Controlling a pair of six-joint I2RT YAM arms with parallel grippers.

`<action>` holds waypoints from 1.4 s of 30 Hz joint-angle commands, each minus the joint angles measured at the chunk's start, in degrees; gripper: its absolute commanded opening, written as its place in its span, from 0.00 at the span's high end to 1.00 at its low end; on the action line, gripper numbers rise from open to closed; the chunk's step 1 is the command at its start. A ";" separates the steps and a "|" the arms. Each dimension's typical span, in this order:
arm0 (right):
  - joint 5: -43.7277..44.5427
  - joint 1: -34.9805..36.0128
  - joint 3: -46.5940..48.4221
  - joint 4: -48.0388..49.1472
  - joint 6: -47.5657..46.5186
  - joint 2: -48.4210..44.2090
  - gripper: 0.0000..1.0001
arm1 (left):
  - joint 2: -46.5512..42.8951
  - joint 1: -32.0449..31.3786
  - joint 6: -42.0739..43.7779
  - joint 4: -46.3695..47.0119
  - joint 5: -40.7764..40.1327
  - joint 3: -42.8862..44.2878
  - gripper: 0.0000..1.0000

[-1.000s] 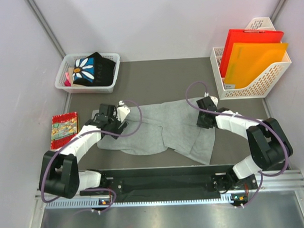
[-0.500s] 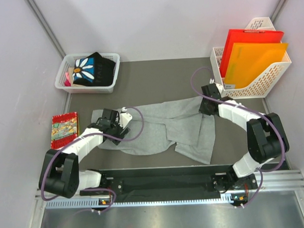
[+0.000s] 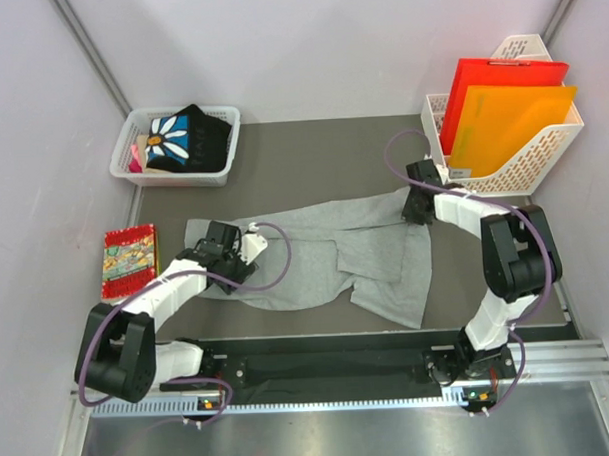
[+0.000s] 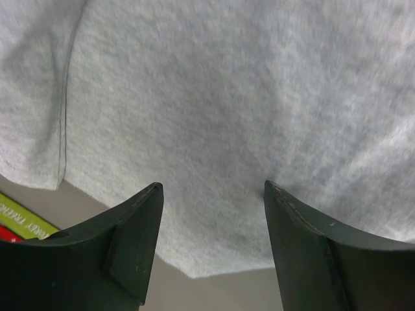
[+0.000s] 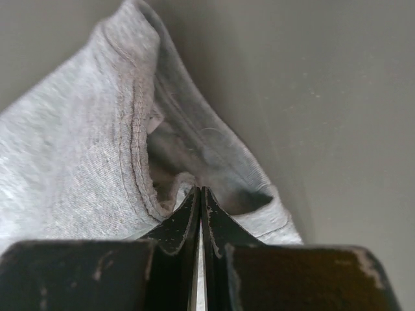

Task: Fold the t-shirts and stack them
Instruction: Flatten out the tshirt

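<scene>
A light heather-grey t-shirt (image 3: 325, 252) lies rumpled across the middle of the table. Its upper right corner is drawn out toward the file rack. My right gripper (image 3: 416, 206) is shut on that corner. In the right wrist view the fingers (image 5: 200, 189) meet with a ribbed, stitched edge of the grey t-shirt (image 5: 97, 149) bunched round their tips. My left gripper (image 3: 225, 253) hovers low over the shirt's left end. Its fingers (image 4: 214, 188) stand open over grey cloth (image 4: 227, 97), with nothing between them. A black t-shirt with a daisy print (image 3: 186, 137) sits in the white basket (image 3: 224, 116).
A small red patterned packet (image 3: 128, 259) lies left of the shirt, and its edge (image 4: 19, 223) shows in the left wrist view. A white file rack (image 3: 537, 160) with red and orange folders stands at the back right. Grey walls close in three sides.
My right gripper has moved up and to the right, drawing the grey shirt's corner out with it. My left gripper has shifted slightly toward the near edge over the shirt, its jaws a little narrower.
</scene>
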 commanded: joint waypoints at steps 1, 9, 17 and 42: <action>-1.01 -1.83 1.71 -0.79 0.11 0.84 1.00 | -1.98 0.66 4.49 -6.92 -2.89 -1.15 0.33; -1.72 -1.74 -1.63 -1.85 -0.06 -5.48 0.71 | -2.51 7.51 8.53 -5.37 -2.45 5.96 0.32; -3.22 -1.74 -0.66 -0.18 -0.06 -4.17 0.72 | 9.07 8.84 2.56 3.35 -3.59 17.12 0.29; -7.08 -0.07 -16.38 1.50 1.00 -22.24 0.50 | 25.96 14.03 3.52 8.19 -3.33 21.26 0.55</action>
